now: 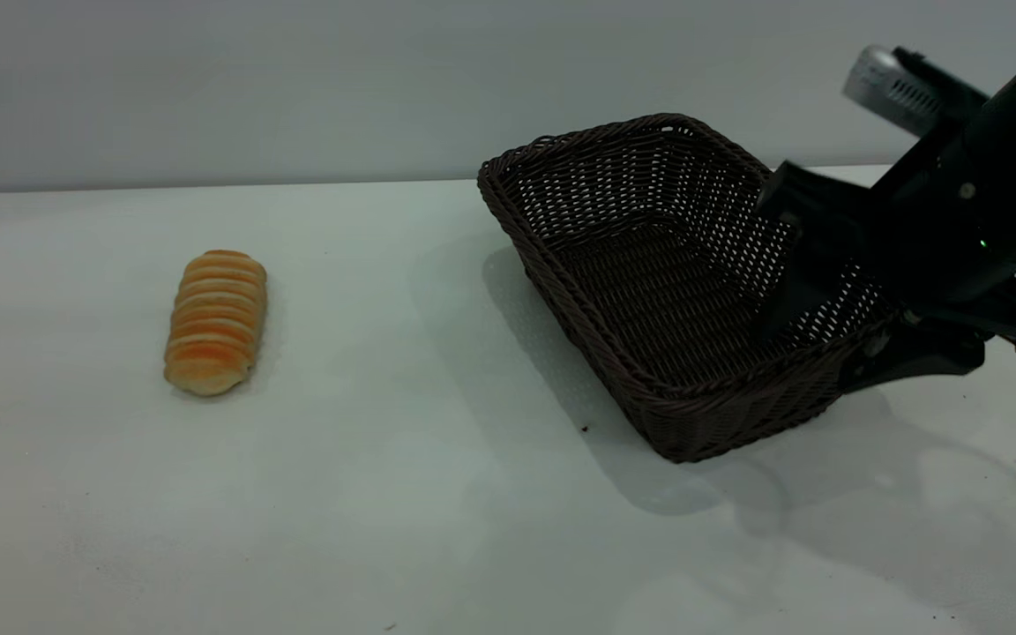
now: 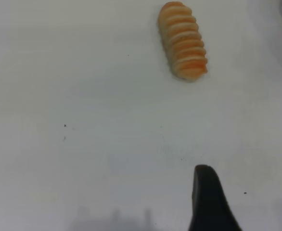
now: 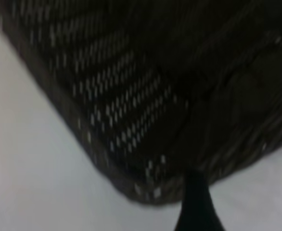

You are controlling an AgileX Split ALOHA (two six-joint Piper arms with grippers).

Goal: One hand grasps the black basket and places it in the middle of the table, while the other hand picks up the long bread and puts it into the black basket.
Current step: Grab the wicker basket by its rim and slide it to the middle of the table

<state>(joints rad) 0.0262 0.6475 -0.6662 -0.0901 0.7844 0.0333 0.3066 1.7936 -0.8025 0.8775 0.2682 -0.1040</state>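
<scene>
- Exterior view, left side: the bread [image 1: 215, 321] lies flat on the table [image 1: 402, 494], well apart from the right claw, far off on the side its fingers point toward, with the basket and bare tabletop between.
- Its ridged top faces up and its long axis runs roughly toward the camera.
- Left wrist view: the bread [image 2: 183, 40] lies ahead of the left claw [image 2: 247, 204], well apart from it and a little to one side of the line between the fingers.
- One dark finger [image 2: 209, 202] shows against the table [image 2: 83, 120]; the tip of the other barely shows at the picture's edge. They stand spread, with only bare tabletop between them, and grip nothing.
- A few tiny dark specks dot the table between the left claw and the bread.
- Exterior view, right of centre: the basket [image 1: 649, 291] sits flat on the table, the opening facing up. A shadow lies on the table beneath it.
- The right claw [image 1: 843, 326] pinches the basket's right-hand wall at the rim: one finger reaches down inside against the weave, the other sits outside under the rim, the wall squeezed between them.
- The right arm [image 1: 993, 185] slopes up and away from the claw to the upper right corner.
- Right wrist view: the basket's [image 3: 131, 110] openwork wall and a rounded corner fill the picture just beyond the claw, with one finger [image 3: 195, 204] dark against the weave. Pale table [image 3: 30, 183] shows alongside.
</scene>
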